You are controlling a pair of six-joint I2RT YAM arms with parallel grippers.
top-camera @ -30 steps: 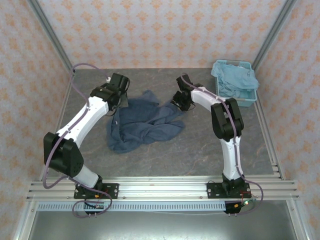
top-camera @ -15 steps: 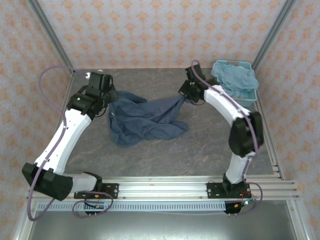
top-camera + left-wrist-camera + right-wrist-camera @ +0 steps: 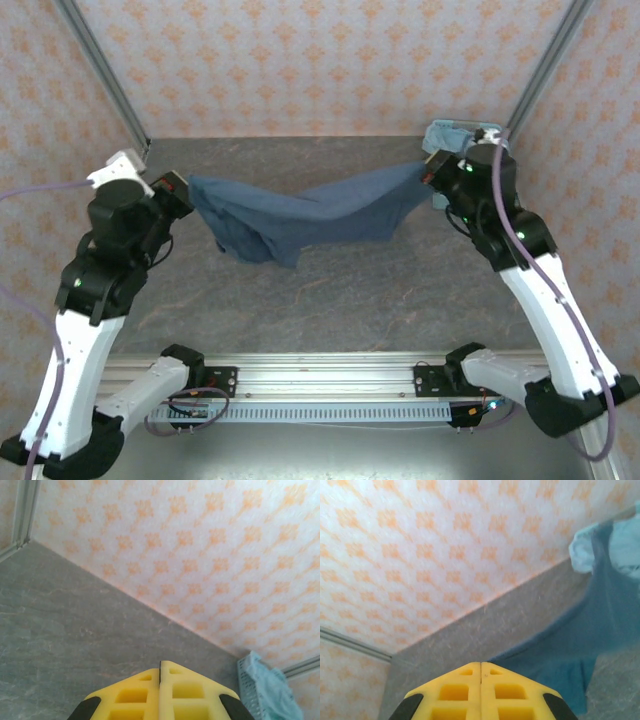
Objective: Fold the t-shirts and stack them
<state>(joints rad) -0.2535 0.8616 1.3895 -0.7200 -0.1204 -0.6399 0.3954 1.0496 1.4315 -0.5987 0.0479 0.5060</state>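
The dark slate-blue t-shirt (image 3: 310, 215) hangs stretched in the air above the table, sagging in the middle with a bunch drooping at its left. My left gripper (image 3: 186, 187) holds its left end, and my right gripper (image 3: 428, 172) holds its right end. In the left wrist view the yellow fingers (image 3: 160, 663) are pressed together with no cloth showing. In the right wrist view the gripper (image 3: 481, 663) is shut, and the dark shirt (image 3: 605, 625) runs off to the right. The pale sky-blue t-shirt (image 3: 447, 133) lies in the basket, partly hidden behind my right arm.
The light blue slatted basket (image 3: 490, 128) stands in the back right corner; its wall (image 3: 246, 680) also shows in the left wrist view. The grey table (image 3: 330, 300) lies under the hanging shirt. Patterned walls (image 3: 300, 60) close the back and sides.
Both arms rose and swung apart towards the side walls. The dark shirt came off the table and went from a crumpled heap to a stretched span between the grippers.
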